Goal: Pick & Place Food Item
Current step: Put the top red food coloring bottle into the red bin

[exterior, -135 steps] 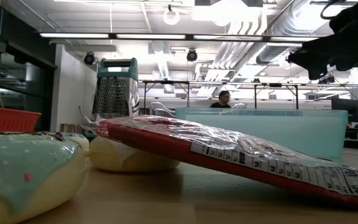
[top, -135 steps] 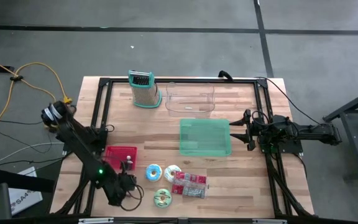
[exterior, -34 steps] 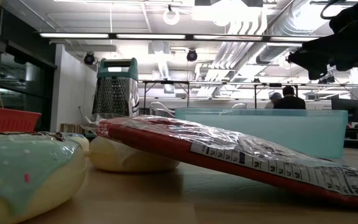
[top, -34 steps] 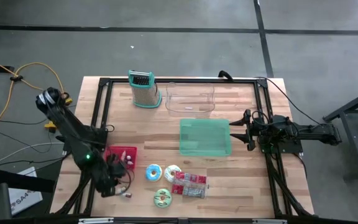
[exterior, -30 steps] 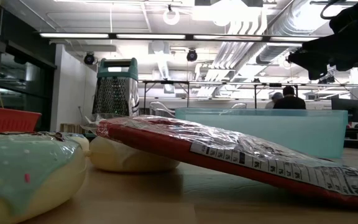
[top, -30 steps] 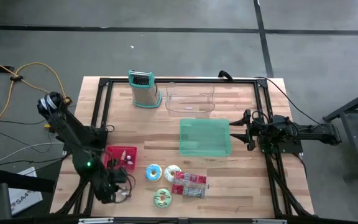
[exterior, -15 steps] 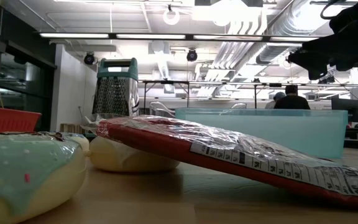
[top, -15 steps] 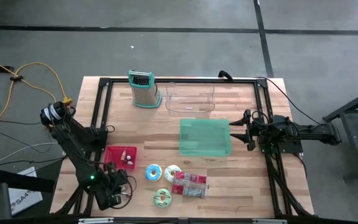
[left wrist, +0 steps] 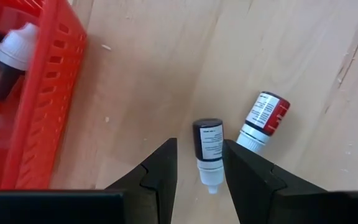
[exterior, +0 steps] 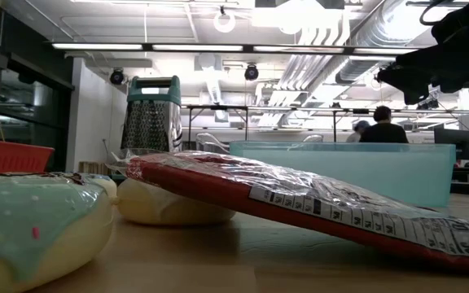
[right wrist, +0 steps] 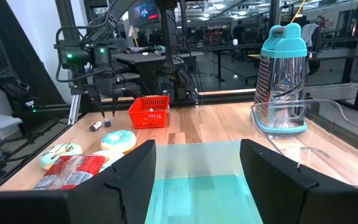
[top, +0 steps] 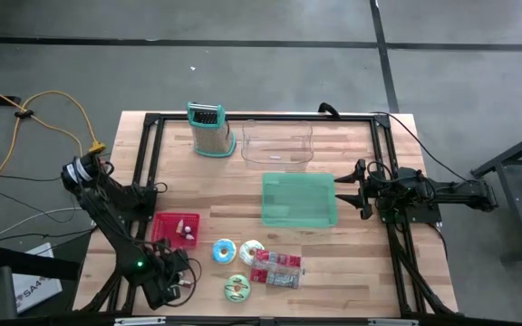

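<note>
Near the front left corner of the table (top: 243, 190), we see the left gripper (left wrist: 199, 163) pointing down over two small bottles lying on the wood. Its fingers (left wrist: 161, 171) are spread apart and hold nothing. The black bottle (left wrist: 208, 152) lies between them, and the red bottle (left wrist: 263, 121) lies just beside it. A red basket (top: 176, 227) sits close by with another bottle inside. Right of the basket we see three donuts (top: 225, 251) and a snack bag (top: 277, 269). A green bin (top: 299, 200) sits in the middle. Behind it stand a grater (top: 209, 129) and a clear tub (top: 277, 143). The right gripper (right wrist: 197, 165) waits at the right side, fingers apart and empty.
</note>
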Available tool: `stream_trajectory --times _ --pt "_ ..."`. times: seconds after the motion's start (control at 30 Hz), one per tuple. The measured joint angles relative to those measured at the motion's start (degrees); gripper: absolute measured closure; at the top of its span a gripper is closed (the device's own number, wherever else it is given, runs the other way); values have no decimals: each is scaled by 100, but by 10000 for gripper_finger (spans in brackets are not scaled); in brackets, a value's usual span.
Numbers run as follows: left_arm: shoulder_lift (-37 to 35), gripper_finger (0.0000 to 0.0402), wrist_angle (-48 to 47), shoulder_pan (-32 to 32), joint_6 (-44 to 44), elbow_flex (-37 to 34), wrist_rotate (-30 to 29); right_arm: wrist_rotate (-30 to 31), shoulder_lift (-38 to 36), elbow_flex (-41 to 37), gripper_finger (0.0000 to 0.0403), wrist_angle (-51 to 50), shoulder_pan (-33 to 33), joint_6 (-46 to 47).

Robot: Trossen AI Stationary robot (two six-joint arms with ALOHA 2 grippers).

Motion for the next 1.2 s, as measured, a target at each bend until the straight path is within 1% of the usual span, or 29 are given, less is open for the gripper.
stream_trajectory --times 0.27,0.47,1.2 --pt "168 280 205 0 2 -2 112 0 2 0 180 -2 0 0" --pt "175 280 219 2 39 -4 130 0 14 -1 180 -2 1 0" --pt "562 280 411 -35 106 -22 257 2 17 -2 180 0 0 0"
